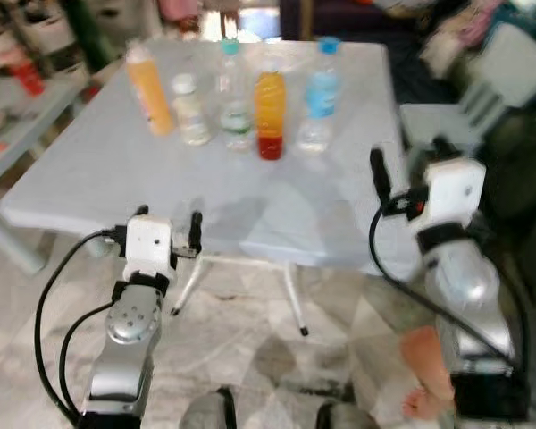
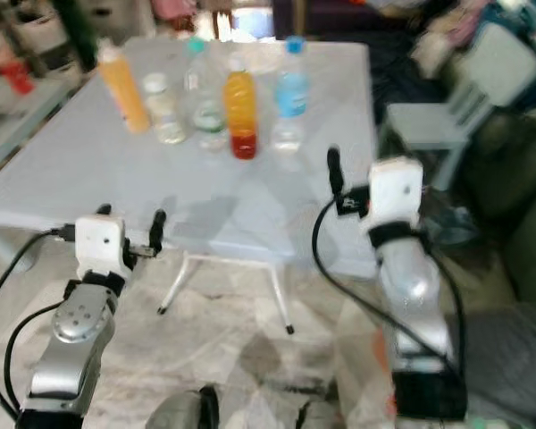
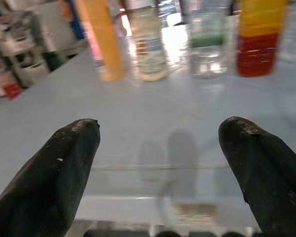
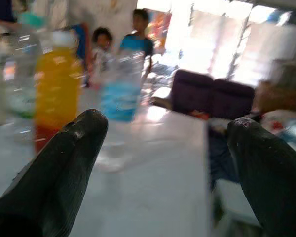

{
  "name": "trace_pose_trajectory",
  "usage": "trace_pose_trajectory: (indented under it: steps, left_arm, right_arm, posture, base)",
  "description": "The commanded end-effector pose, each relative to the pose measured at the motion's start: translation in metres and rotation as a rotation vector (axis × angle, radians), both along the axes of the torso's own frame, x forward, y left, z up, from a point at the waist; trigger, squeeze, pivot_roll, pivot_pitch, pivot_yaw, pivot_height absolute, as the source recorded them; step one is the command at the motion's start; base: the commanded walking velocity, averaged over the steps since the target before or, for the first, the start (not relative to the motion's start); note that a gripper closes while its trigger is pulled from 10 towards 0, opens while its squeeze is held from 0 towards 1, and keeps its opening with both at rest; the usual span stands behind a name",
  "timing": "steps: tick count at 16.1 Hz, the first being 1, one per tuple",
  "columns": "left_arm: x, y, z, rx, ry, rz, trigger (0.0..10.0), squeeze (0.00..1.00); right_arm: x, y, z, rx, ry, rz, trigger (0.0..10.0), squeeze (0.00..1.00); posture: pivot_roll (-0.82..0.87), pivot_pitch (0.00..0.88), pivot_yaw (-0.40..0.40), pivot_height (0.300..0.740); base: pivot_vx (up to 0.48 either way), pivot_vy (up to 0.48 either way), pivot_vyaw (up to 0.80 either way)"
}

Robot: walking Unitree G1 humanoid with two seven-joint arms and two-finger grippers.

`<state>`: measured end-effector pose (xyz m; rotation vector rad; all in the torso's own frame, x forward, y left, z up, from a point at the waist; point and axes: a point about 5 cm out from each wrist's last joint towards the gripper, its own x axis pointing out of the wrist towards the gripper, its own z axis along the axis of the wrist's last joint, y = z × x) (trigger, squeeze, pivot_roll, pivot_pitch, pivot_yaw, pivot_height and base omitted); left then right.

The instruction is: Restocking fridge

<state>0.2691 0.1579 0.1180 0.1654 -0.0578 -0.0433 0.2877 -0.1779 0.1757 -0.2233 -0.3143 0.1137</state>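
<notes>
Nearest the robot, the left tool (image 1: 168,223) hangs just short of the near edge of the bench (image 1: 89,170), its two black fingers (image 3: 64,163) spread apart with nothing between them. The right tool (image 4: 158,163) is raised at the bench's right side, likewise released and empty, pointing along the top toward the drinks. A bare foot (image 1: 426,371) of a person shows on the floor beside the right arm.

Farther back, well apart from both tools, five bottles stand upright in a loose row: a tall orange bottle (image 1: 148,89) on the left, a small pale bottle (image 1: 190,111), a clear bottle with a green label (image 1: 235,105), an orange-and-red juice bottle (image 1: 270,116), and a blue-capped water bottle (image 1: 320,92) on the right. Beyond them two people stand in the bright background of the right wrist view.

This looks like the approach step, before any pick. The next move calls for stepping closer and reaching forward to close on a bottle, probably the juice or water bottle.
</notes>
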Motion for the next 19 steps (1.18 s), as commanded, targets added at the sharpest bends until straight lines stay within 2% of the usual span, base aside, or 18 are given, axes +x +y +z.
trace_pose_trajectory:
  steps: [1,5,11,15,19]
  left_arm:
    - [0.003,0.007,0.003,0.011,-0.009,0.026,10.0,0.0]
    - [0.006,0.004,0.005,0.003,-0.014,0.017,10.0,0.0]
    - [0.003,0.002,0.003,-0.013,-0.011,0.008,10.0,0.0]
    - [0.002,0.004,0.002,-0.023,-0.015,0.01,10.0,0.0]
    - [0.002,0.004,0.003,-0.026,-0.017,0.014,10.0,0.0]
  right_arm:
    - [-0.006,0.013,0.006,-0.002,-0.03,0.041,10.0,0.0]
    - [-0.015,0.019,0.002,-0.003,-0.018,0.045,10.0,0.0]
    - [-0.012,0.023,0.003,0.012,-0.012,0.049,10.0,0.0]
    - [-0.012,0.029,0.0,0.008,-0.008,0.059,10.0,0.0]
    - [-0.011,0.029,0.003,-0.002,-0.019,0.073,10.0,0.0]
  posture:
    - [-0.02,0.126,0.079,0.74]
    - [-0.03,0.127,0.077,0.74]
    - [-0.02,0.118,0.063,0.74]
    - [-0.02,0.114,0.062,0.74]
    - [-0.02,0.118,0.066,0.74]
  base:
    - [0.304,0.0,0.0]
    - [0.302,0.0,0.0]
    - [0.299,0.0,0.0]
    - [0.0,0.0,-0.66]
    - [0.0,0.0,0.0]
